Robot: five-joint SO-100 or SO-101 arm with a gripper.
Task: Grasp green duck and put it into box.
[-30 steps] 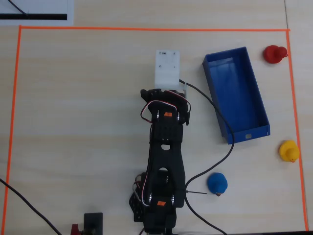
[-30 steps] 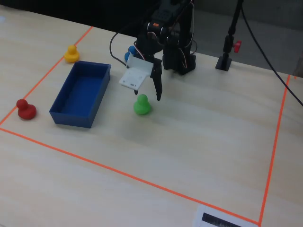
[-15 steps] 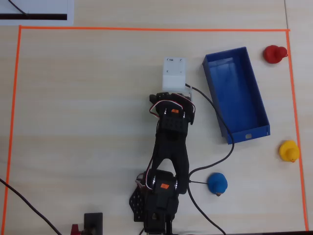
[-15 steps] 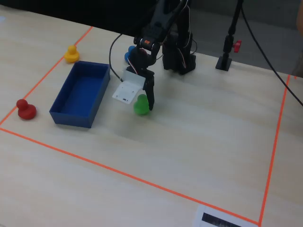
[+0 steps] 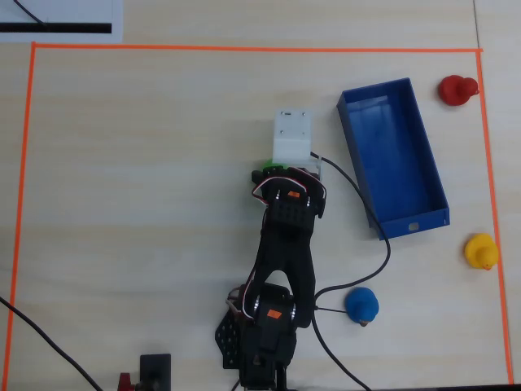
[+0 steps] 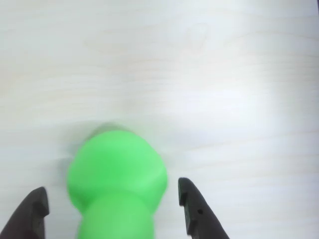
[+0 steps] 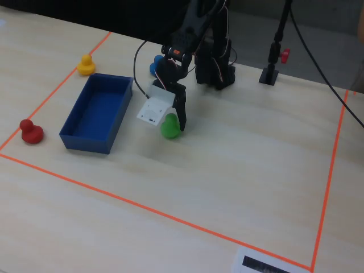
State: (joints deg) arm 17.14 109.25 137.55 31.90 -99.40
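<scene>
Green duck (image 6: 117, 174) sat on the surface between the open jaws of the gripper (image 6: 112, 199), untouched by either. In the fixed view, the box (image 7: 96, 114) lay empty just left.

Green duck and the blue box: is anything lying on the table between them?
No. In the fixed view, only bare table separates the green duck from the box; the arm's white wrist block hangs above that stretch, not on it.
</scene>
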